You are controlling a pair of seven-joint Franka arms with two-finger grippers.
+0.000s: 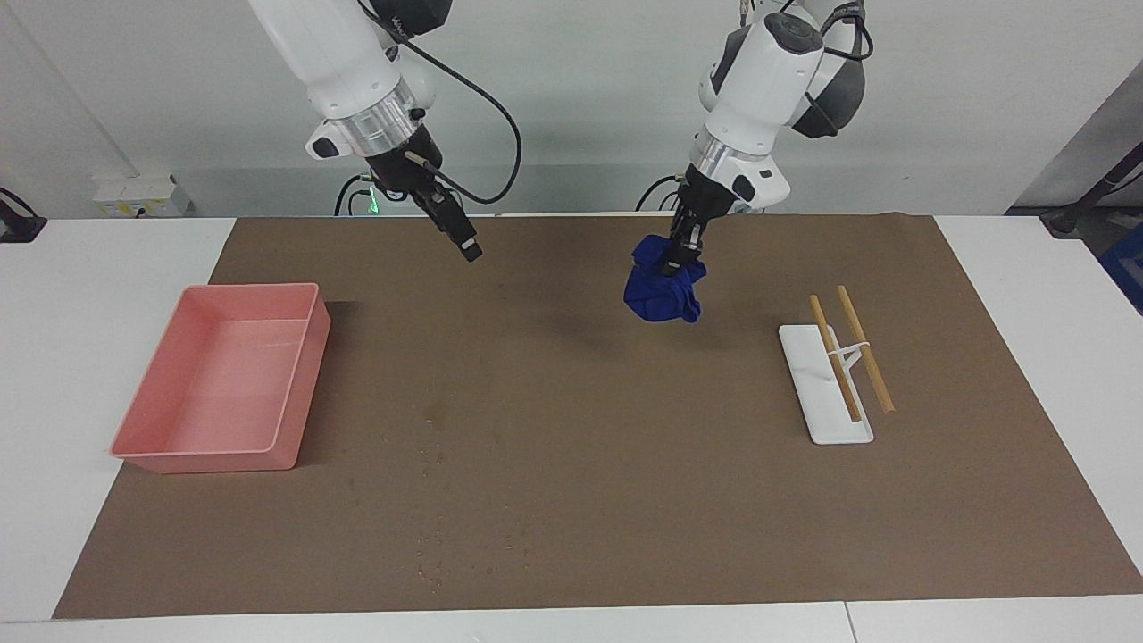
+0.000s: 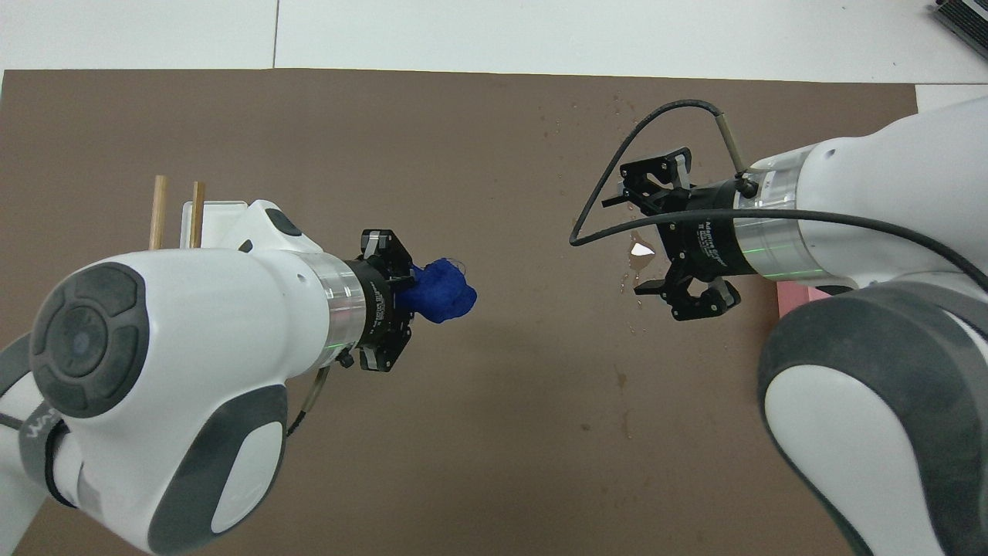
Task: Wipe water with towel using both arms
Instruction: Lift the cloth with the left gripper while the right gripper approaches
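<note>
At the right arm's end of the table sits a pink tray (image 1: 219, 379), empty, perhaps there to take the cloth once the job is done. The right gripper (image 1: 455, 234) hangs above the brown mat (image 1: 625, 500) with its fingers spread apart and nothing between them, seemingly poised to take hold of cloth. Below it and farther from the robots lies the water (image 2: 639, 259): a small damp blotch with a bright glint, ringed by scattered drops that trail toward the mat's edge. Toward the middle of the table, the left gripper (image 1: 676, 261) is clamped tight on the towel (image 1: 662, 293), a bunched royal-blue bundle that dangles clear of the mat, carried high, it appears, so it does not drag. The towel is well apart from the water, so no wiping has begun. At the left arm's end stands a white rack (image 1: 823, 386) with two wooden rods (image 1: 851, 355) across it, bare of cloth.
</note>
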